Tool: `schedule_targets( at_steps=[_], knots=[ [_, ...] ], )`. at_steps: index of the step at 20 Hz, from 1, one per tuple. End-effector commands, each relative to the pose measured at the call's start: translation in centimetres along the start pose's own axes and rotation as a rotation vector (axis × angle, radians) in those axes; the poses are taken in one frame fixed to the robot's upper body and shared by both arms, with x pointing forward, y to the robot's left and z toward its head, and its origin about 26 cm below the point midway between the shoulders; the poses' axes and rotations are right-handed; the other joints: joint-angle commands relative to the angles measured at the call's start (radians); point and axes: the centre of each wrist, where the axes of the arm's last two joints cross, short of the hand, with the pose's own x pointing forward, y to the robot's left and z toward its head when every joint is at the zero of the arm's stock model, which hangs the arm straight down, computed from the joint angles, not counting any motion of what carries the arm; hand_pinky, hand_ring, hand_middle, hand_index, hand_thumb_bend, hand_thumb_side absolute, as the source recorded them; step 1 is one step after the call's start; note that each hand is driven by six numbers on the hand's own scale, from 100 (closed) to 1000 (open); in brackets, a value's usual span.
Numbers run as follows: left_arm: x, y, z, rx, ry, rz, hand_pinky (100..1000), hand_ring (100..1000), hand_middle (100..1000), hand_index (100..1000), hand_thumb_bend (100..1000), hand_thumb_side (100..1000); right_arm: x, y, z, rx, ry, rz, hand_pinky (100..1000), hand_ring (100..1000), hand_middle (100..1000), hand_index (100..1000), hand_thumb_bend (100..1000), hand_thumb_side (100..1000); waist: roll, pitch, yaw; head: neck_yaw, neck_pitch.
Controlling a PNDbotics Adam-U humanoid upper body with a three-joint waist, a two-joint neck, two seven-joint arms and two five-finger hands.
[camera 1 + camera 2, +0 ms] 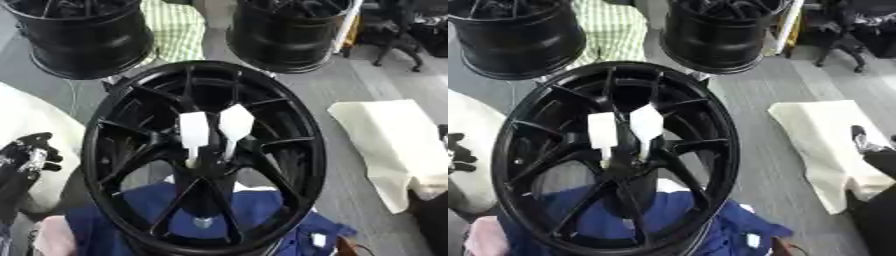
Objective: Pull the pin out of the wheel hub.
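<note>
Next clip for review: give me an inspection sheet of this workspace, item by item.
Surface: grey floor.
Job's things: black spoked wheel hub lying face up; two white tagged pins at its centre, both seated.
Clutter: blue cloth under the hub; cream cloth at right.
Hands: left hand at left edge, fingers curled, holding nothing; right hand barely visible at right edge.
Cables: nothing seen.
Surroundings: two more black wheels behind.

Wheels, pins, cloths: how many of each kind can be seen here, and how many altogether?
Black spoked metal wheel rims: 3, one near, two behind.
White flat-headed pins in the near rim's hub: 2.
Cloths: at least 4, cream, blue, green checked, pink.
Robot hands: 2, left robot hand, right robot hand.
Total: at least 11.
</note>
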Motion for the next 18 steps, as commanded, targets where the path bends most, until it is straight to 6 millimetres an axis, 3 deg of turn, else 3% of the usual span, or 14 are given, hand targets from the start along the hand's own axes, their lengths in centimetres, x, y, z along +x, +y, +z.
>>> schedule_targets(
  at_steps=[1,8,9,10,18],
  knots=[
    [1.0,0.4,-0.2,0.005,-0.042,-0.012,576,587,520,755,100,494,-0.4,1.1,1.3,-0.110,0.029,-0.110,431,569,713,802,366,277,0.002,-0.006,-0.002,0.007,-0.012],
    [1.1,0.3,-0.3,-0.017,-0.055,-0.011,579,591,523,754,100,495,0.2,4.5,4.1,-0.198,0.052,-0.324,413,551,689,788,298,249,0.007,-0.004,-0.001,0.011,-0.010],
    [1.1,0.3,-0.2,-0.019,-0.056,-0.011,579,591,523,754,100,496,0.4,4.8,4.3,-0.197,0.049,-0.339,411,547,682,785,390,174,0.007,-0.004,-0.002,0.010,-0.010],
    [1.0,0.3,-0.2,-0.021,-0.056,-0.009,579,591,523,753,100,497,0.6,5.3,4.5,-0.188,0.046,-0.356,411,546,683,785,300,246,0.008,-0.004,-0.002,0.006,-0.009],
    [0.8,0.4,-0.1,-0.041,-0.055,-0.015,579,591,523,753,100,496,0.9,7.3,5.0,-0.159,0.057,-0.410,405,530,664,778,284,232,0.013,-0.001,-0.002,0.005,-0.015]
  ],
)
